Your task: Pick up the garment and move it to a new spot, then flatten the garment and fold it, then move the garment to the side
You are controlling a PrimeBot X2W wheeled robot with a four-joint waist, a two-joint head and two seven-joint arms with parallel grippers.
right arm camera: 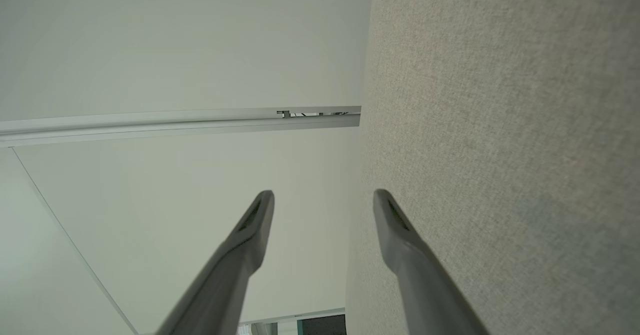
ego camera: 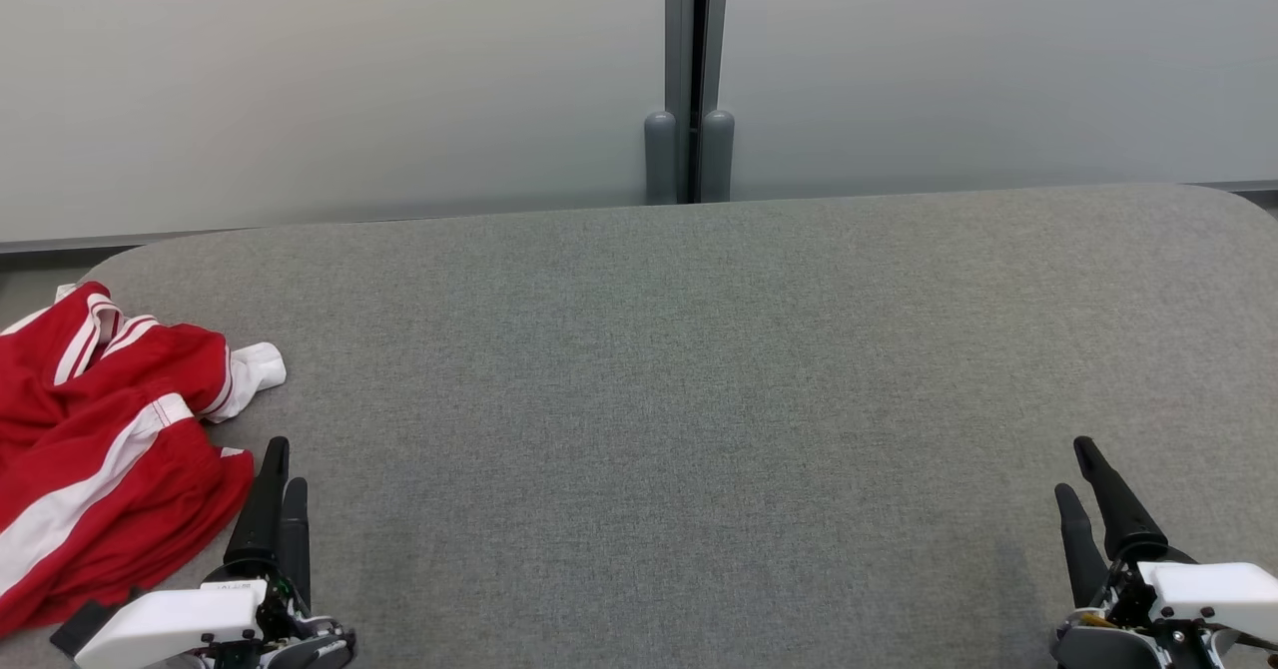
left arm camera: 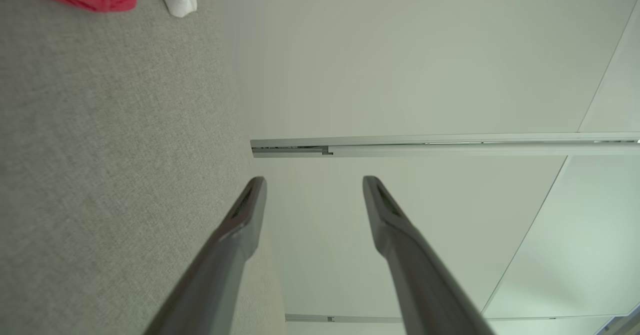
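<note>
A: Worktop (ego camera: 699, 399) surface?

B: Grey woven fabric, fine matte weave, with rounded far corners. Pale frosted panels stand behind it, split by a grey post (ego camera: 689, 80) with two rounded stubs at its foot.

A: Garment?

B: Garment (ego camera: 95, 439) lies crumpled along the worktop's left edge, from near the far-left corner down toward the near edge. It is smooth red cloth with broad white bands and thin white piping, bunched in soft ridges. A white cuff-like end pokes out toward the middle.

A: What kind of garment?

B: Cannot tell. Its left part is cut off at the head view's edge. Its near hem runs behind the white housing of the left wrist. The left wrist view catches a blurred red lobe and the white tip in its top left corner.

A: Fingers?

B: Left fingers (ego camera: 280, 469) are long, dark and tapering. They are spread and released, at the near edge just beside the garment's right margin. They do not touch the cloth. Right fingers (ego camera: 1090, 464) have the same shape and are likewise released. They sit by the near-right corner over bare fabric, well apart from the garment.
</note>
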